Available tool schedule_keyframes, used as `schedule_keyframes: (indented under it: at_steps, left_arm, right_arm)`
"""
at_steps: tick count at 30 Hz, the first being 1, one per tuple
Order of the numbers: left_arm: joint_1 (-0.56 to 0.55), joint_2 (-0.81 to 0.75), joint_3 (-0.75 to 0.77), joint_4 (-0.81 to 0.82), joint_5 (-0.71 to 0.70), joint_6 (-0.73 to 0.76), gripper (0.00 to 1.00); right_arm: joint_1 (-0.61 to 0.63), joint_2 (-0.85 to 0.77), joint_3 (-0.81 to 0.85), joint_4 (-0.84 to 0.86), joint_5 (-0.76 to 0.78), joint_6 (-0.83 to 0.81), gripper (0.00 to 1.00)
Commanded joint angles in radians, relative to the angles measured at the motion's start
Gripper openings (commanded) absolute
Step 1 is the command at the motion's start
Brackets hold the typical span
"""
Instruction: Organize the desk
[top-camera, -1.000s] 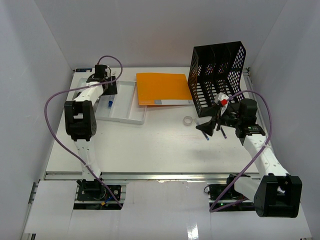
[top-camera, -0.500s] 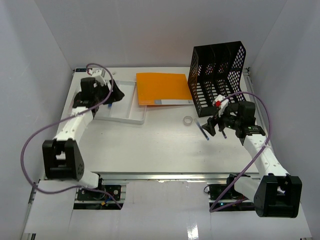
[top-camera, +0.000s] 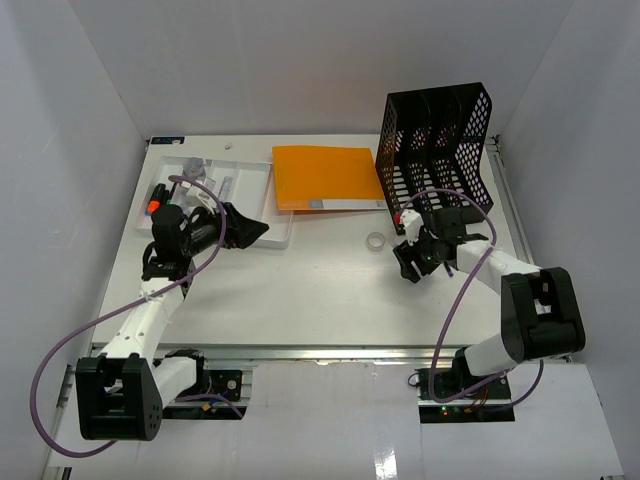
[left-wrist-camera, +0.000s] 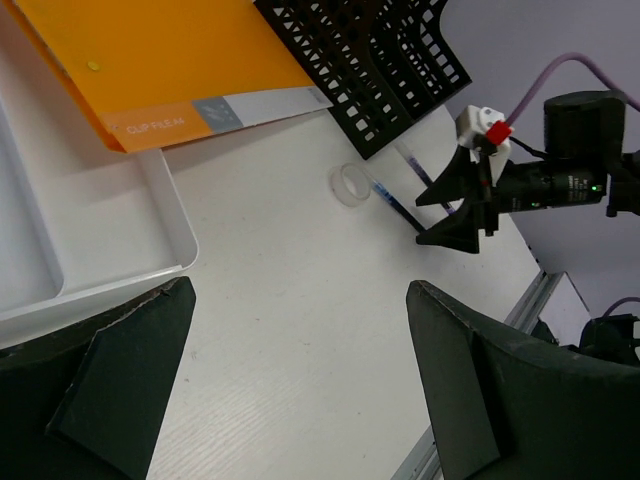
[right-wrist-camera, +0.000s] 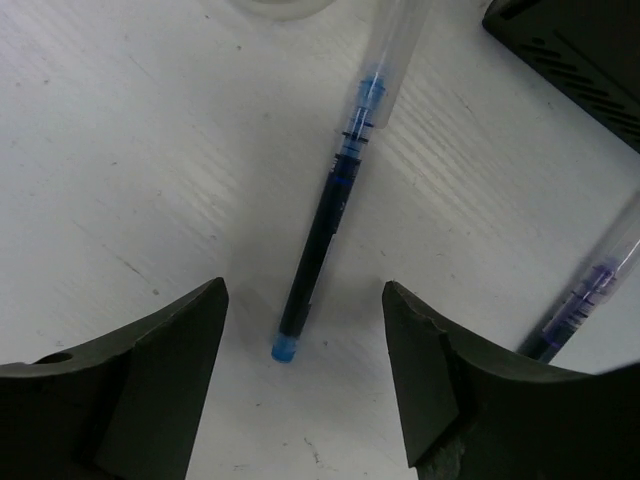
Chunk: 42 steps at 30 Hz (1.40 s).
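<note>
Right gripper: your jaws stand wide apart and hold nothing, with one finger on each side of the blue pen.
Blue pen: it lies flat on the desk between those fingers, touching neither, and its clear end points at the tape roll.
Purple pen: you see it lying flat just beside the blue pen, close to the foot of the file rack.
Left gripper: yours is spread wide too and empty, hanging above the near right corner of the tray.
Desk: the big white top carries everything, and its metal rail runs along the near edge by the arm bases.
Tray: white, with compartments, at the far left of the desk. Small items lie in its far part, too small for you to tell apart.
Folder: orange and flat, between tray and file rack, its left edge meeting the tray's rim.
File rack: black mesh, upright, at the far right.
Tape roll: a small clear ring, flat on the desk, near the front of the file rack and just beyond the blue pen.
</note>
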Motion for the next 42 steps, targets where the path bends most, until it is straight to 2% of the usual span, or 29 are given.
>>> schedule_keyframes:
  at_steps: [1, 3, 9, 14, 18, 21, 24, 28, 30, 36, 42]
  left_arm:
    - [0.001, -0.024, -0.003, 0.064, 0.066, -0.025, 0.98]
    - [0.001, -0.030, -0.007, 0.070, 0.067, -0.028, 0.98]
    - [0.001, -0.026, -0.022, 0.110, 0.081, -0.066, 0.98]
    - [0.001, 0.015, -0.064, 0.276, 0.163, -0.190, 0.98]
    - [0.001, 0.049, -0.128, 0.416, 0.194, -0.337, 0.98]
    - [-0.012, 0.065, -0.191, 0.514, 0.205, -0.444, 0.98]
    - [-0.076, 0.067, -0.261, 0.604, 0.176, -0.562, 0.98]
    - [-0.242, 0.056, -0.258, 0.593, 0.019, -0.571, 0.98]
    - [-0.306, 0.075, -0.257, 0.652, -0.051, -0.606, 0.97]
    - [-0.491, 0.264, -0.245, 0.846, -0.259, -0.702, 0.96]
    - [-0.644, 0.468, -0.103, 0.952, -0.371, -0.737, 0.93]
  right_arm:
    - [0.029, 0.080, 0.090, 0.018, 0.151, 0.045, 0.68]
    - [0.033, 0.116, 0.100, 0.021, 0.169, 0.049, 0.64]
    - [0.044, 0.140, 0.089, 0.023, 0.158, 0.044, 0.43]
    - [0.044, 0.135, 0.077, 0.005, 0.125, 0.042, 0.19]
    - [0.044, 0.117, 0.074, -0.014, 0.089, 0.053, 0.09]
    - [0.041, 0.091, 0.075, -0.023, 0.061, 0.063, 0.08]
    - [0.029, 0.033, 0.079, -0.040, -0.013, 0.079, 0.08]
    - [0.026, -0.089, 0.063, -0.038, -0.096, 0.084, 0.08]
    - [0.026, -0.147, 0.057, -0.041, -0.145, 0.096, 0.08]
    - [0.027, -0.212, 0.075, -0.037, -0.330, 0.134, 0.08]
    - [0.029, -0.195, 0.106, -0.023, -0.459, 0.188, 0.08]
